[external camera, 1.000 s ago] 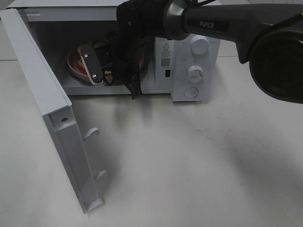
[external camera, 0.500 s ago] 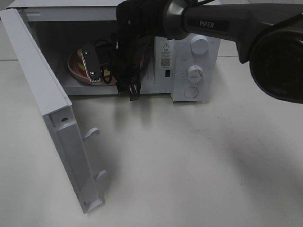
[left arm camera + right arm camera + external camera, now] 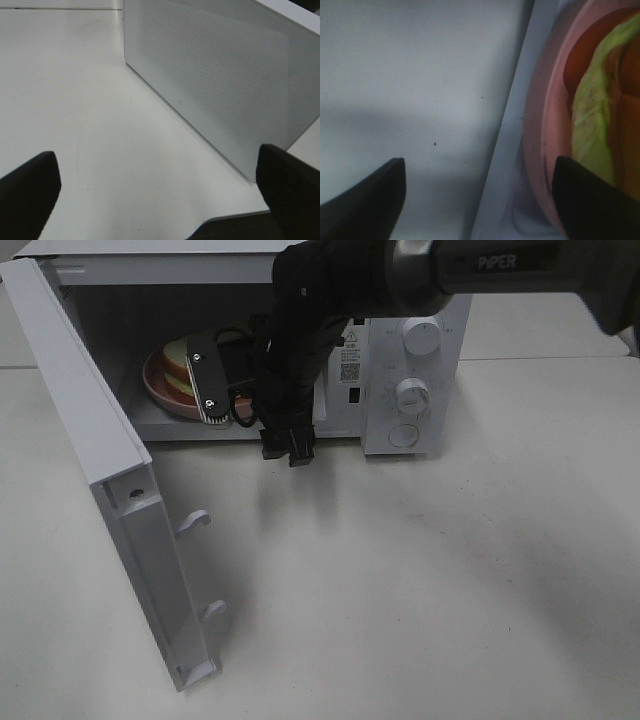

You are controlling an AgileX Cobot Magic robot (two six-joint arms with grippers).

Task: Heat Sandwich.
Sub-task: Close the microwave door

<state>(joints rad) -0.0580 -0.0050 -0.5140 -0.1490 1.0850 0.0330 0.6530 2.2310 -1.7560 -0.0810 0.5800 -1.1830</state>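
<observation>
The sandwich (image 3: 176,360) is lying on a pink plate (image 3: 157,402) inside the microwave (image 3: 415,360), toward the left of the chamber. The door (image 3: 110,490) is standing wide open over the white desk (image 3: 430,590). The right arm (image 3: 480,265) is reaching in from the right. The right fingers (image 3: 365,200) are standing well apart at the mouth of the chamber, gripping nothing. In the right wrist view, the plate's rim and the green lettuce are showing just beside one fingertip. The left fingers (image 3: 27,190) are also spread wide, holding nothing, hovering above the desk and facing the meshed outer face of the door.
</observation>
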